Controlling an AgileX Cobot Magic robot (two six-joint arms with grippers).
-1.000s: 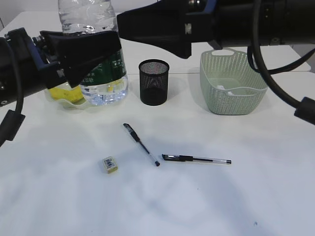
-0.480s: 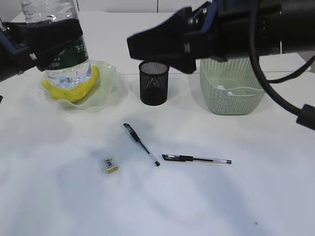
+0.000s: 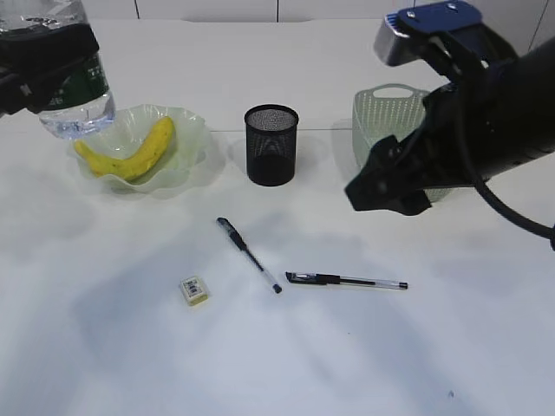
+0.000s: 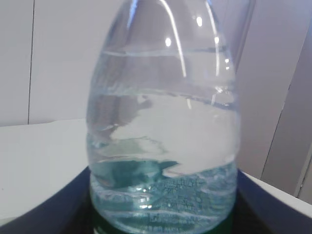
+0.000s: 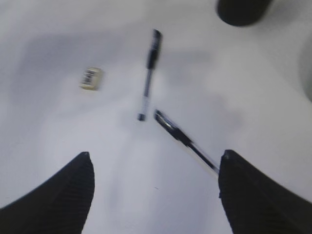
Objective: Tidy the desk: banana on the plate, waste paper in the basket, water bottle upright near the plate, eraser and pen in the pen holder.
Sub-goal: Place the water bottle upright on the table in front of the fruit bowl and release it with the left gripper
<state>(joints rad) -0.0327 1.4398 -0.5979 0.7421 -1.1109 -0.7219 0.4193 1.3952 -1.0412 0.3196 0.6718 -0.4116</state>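
Note:
My left gripper (image 3: 43, 56) is shut on the water bottle (image 3: 76, 102), which hangs upright above the desk just left of the plate (image 3: 189, 132). The bottle (image 4: 163, 146) fills the left wrist view between the dark fingers. On the plate lies the banana (image 3: 130, 158). The black mesh pen holder (image 3: 270, 146) stands mid-desk. Two pens (image 3: 248, 254) (image 3: 347, 281) and the eraser (image 3: 193, 289) lie in front. My right gripper (image 3: 377, 195) hangs open, empty, above the desk near the right-hand pen (image 5: 185, 139). The waste paper is hidden.
The sage-green basket (image 3: 381, 108) stands at the back right, mostly covered by my right arm (image 3: 486, 113). In the right wrist view the eraser (image 5: 90, 78), the other pen (image 5: 148, 73) and the pen holder's edge (image 5: 243, 9) lie ahead of the fingers.
My left gripper has carried the bottle leftward, from in front of the plate to its left side. My right arm has swung down and right, now in front of the basket.

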